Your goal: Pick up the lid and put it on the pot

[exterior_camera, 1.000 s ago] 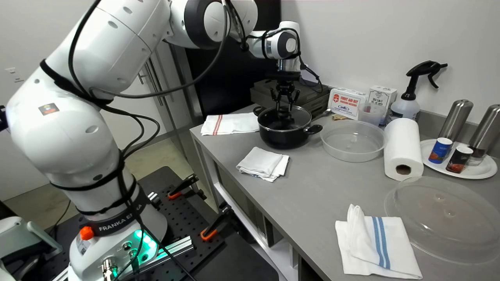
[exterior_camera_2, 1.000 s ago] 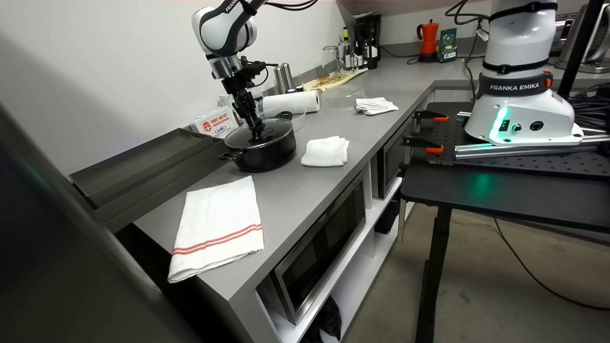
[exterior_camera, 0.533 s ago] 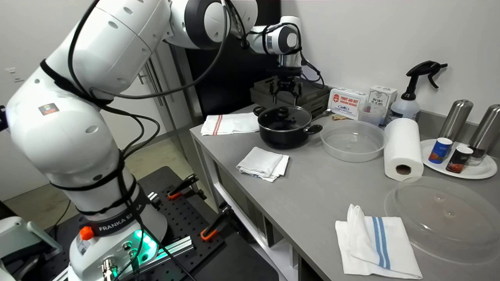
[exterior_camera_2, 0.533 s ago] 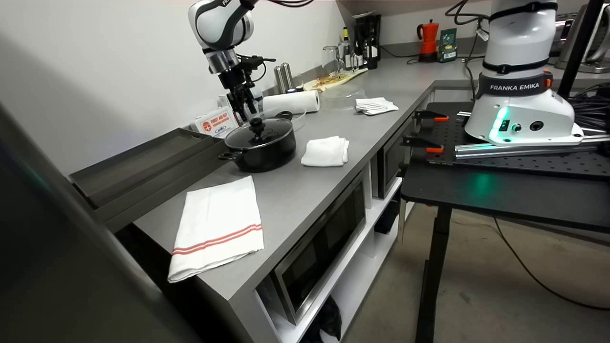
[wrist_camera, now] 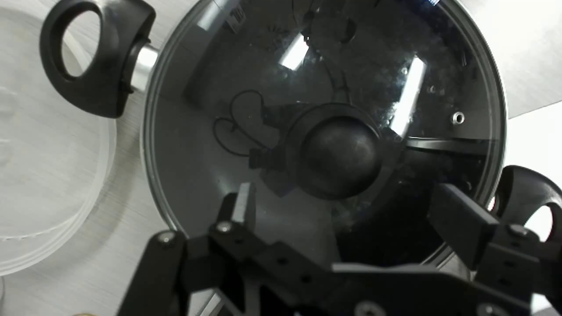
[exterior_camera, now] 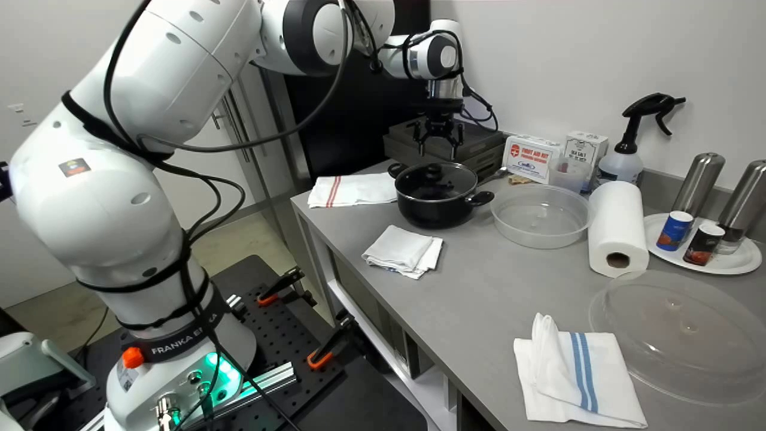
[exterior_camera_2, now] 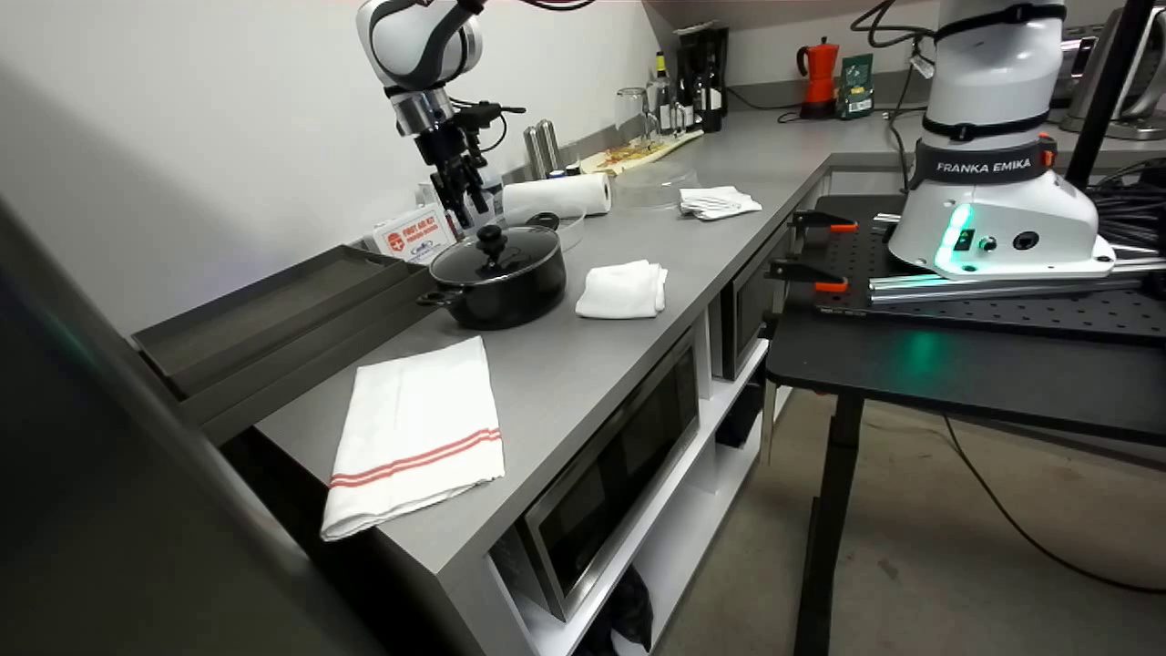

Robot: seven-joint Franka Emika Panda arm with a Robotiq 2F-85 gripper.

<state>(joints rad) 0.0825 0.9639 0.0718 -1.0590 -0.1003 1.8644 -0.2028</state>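
Note:
The clear glass lid (exterior_camera: 458, 179) with its thin metal rim lies flat on the black pot (exterior_camera: 437, 214), its rim level with the pot's rim all round. Its black knob (exterior_camera_2: 491, 239) stands upright in the middle. In both exterior views my gripper (exterior_camera: 438, 152) hangs above the lid, with a gap between fingertips and knob. From the wrist view, the lid (wrist_camera: 263, 87) fills the middle, and the knob (wrist_camera: 342, 153) appears between and a little beyond the wide-spread fingers (wrist_camera: 461, 215). Nothing is held. The pot's inside is dark through the glass.
Beside the pot stands a clear plastic bowl (exterior_camera: 541, 218), then a paper towel roll (exterior_camera: 618, 230). Folded cloths (exterior_camera: 404, 251) lie in front, and a red-striped towel (exterior_camera_2: 414, 437) near the counter's end. Dark trays (exterior_camera_2: 282, 319) and a first aid box (exterior_camera: 529, 158) sit behind.
A second ago the gripper was shut on the lid's knob. It has let go, opened wide and risen straight up off it. The lid and pot have stayed where they were.

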